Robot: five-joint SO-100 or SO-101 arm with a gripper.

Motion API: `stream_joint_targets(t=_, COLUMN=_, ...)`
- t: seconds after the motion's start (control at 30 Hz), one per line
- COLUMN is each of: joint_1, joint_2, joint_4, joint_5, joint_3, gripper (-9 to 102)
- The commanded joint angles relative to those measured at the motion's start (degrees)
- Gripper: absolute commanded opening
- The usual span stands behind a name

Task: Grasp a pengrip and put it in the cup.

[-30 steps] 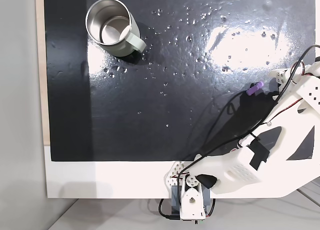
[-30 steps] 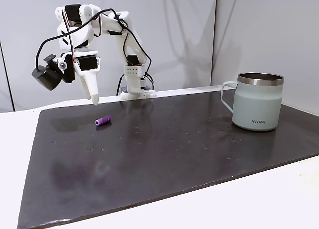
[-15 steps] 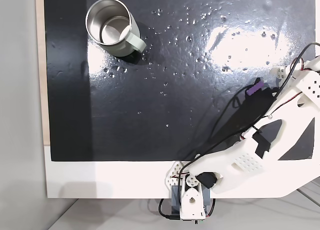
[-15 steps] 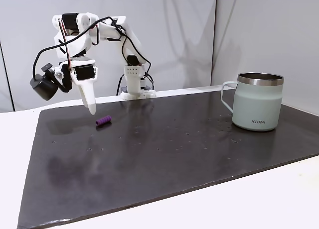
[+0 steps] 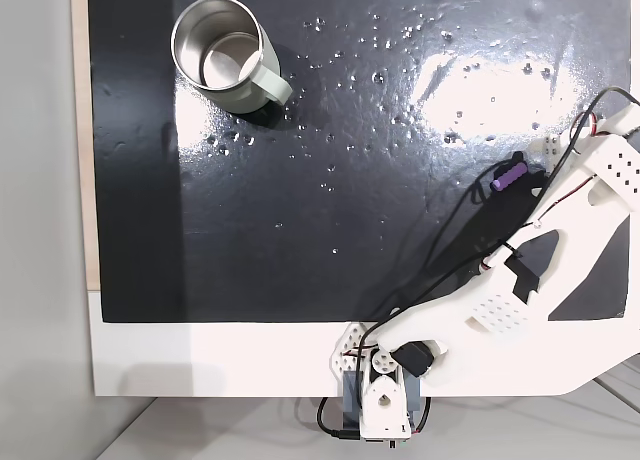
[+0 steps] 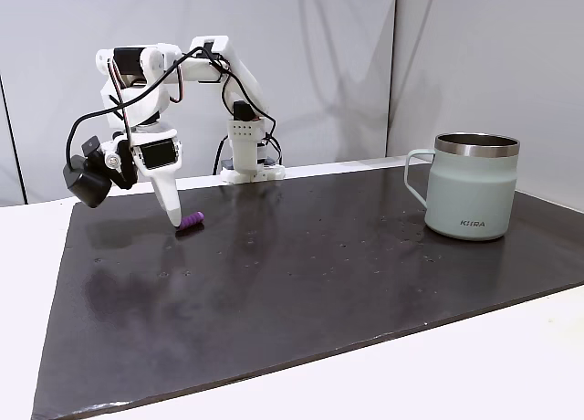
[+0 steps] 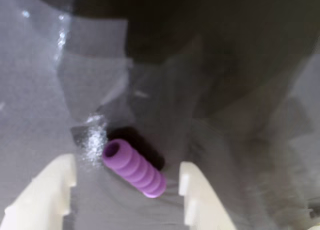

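The pengrip (image 5: 510,176) is a short purple ribbed tube lying on the black mat at the right in a fixed view; another fixed view shows the pengrip (image 6: 191,221) at the far left of the mat. My gripper (image 6: 174,221) hangs tip-down right beside it, low over the mat. In the wrist view the pengrip (image 7: 134,167) lies slantwise between my two white fingers (image 7: 60,177), and the gripper (image 7: 126,171) is open around it without touching. The cup (image 5: 225,55) stands upright at the mat's far corner, and its steel inside holds nothing; the side-on view shows the cup (image 6: 474,187) with its handle.
The black mat (image 5: 330,230) is glossy, with small specks and glare patches. The arm's base (image 5: 380,400) sits on the white table edge, and cables (image 5: 470,250) loop over the mat by the arm. A camera (image 6: 89,178) hangs off the wrist.
The gripper has come down from above the mat to the pengrip's level and closer to it. The pengrip and the cup have not moved.
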Motion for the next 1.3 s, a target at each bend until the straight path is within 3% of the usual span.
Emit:
stream_joint_targets(t=0.0, joint_1=-1.76, joint_2=0.18, joint_4=-0.88, joint_5=1.49, joint_3=-3.25, gripper=25)
stream_joint_targets(t=0.43, joint_1=-3.25, joint_2=-3.16, joint_4=-1.23, joint_5=0.88, joint_3=-3.25, gripper=23)
stream_joint_targets(t=1.03, joint_1=-3.69, joint_2=-3.69, joint_4=1.41, joint_5=0.35, joint_3=-6.68, gripper=2)
stream_joint_targets(t=1.27, joint_1=-6.15, joint_2=12.13, joint_4=1.85, joint_5=1.14, joint_3=0.44, gripper=1)
